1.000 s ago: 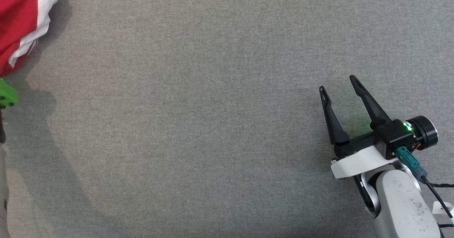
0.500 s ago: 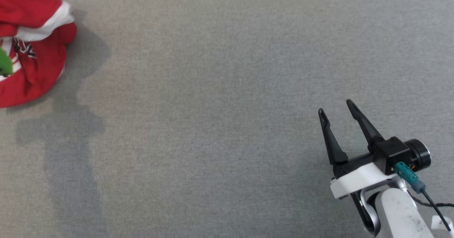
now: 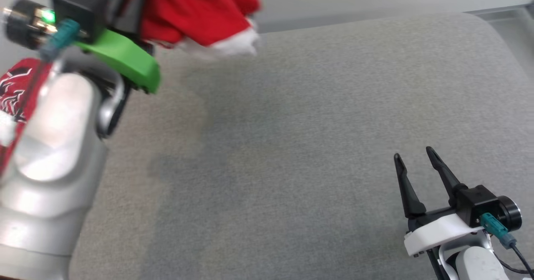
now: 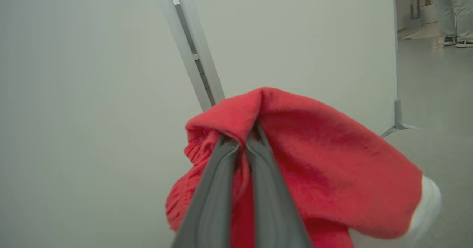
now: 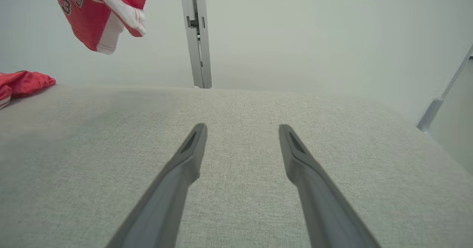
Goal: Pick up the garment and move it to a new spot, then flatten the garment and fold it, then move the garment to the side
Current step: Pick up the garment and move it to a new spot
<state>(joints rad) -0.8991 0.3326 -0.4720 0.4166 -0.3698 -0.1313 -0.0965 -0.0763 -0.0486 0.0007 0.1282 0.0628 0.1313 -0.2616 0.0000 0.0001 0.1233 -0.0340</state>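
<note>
Two fingers of the left gripper (image 4: 244, 139) pinch a fold of the red garment (image 4: 314, 166). Cloth bunches around the tips and hangs below them, above the grey padded surface (image 3: 292, 125). Right gripper (image 3: 413, 153) spread, empty, well apart from garment.

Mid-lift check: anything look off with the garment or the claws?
The red garment hangs bunched from the shut left claw, folded over it. More red cloth lies on the grey surface; same garment or another, I cannot tell. Right claw is open, empty.
</note>
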